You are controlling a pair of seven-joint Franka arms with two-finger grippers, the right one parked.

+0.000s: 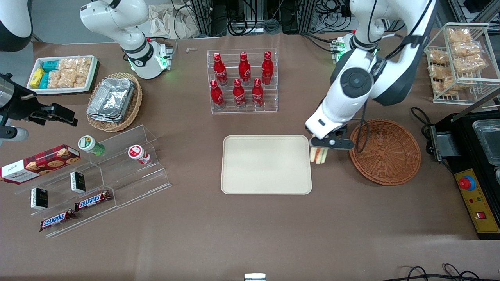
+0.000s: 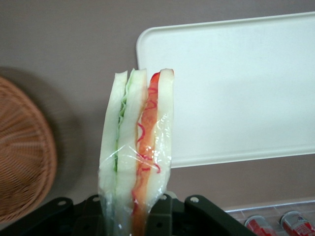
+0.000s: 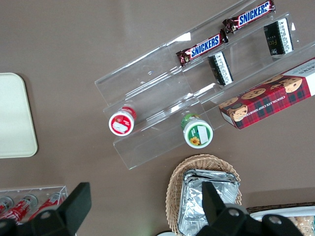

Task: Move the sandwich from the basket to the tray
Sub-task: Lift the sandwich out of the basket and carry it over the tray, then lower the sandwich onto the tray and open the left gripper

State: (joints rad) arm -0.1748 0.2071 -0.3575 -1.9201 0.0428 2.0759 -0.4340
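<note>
My worry is the drop: I hold the clear-wrapped triangular white-bread sandwich only by its narrow end, and slick film could slip, or the wedge could land on the tray's rim and tip onto the brown table. My black two-finger gripper is closed on that wrapped end, the sandwich hanging above the table between the round reddish-brown wicker basket and the large cream-beige rectangular tray, just at the tray's edge nearest the basket, not yet over it
</note>
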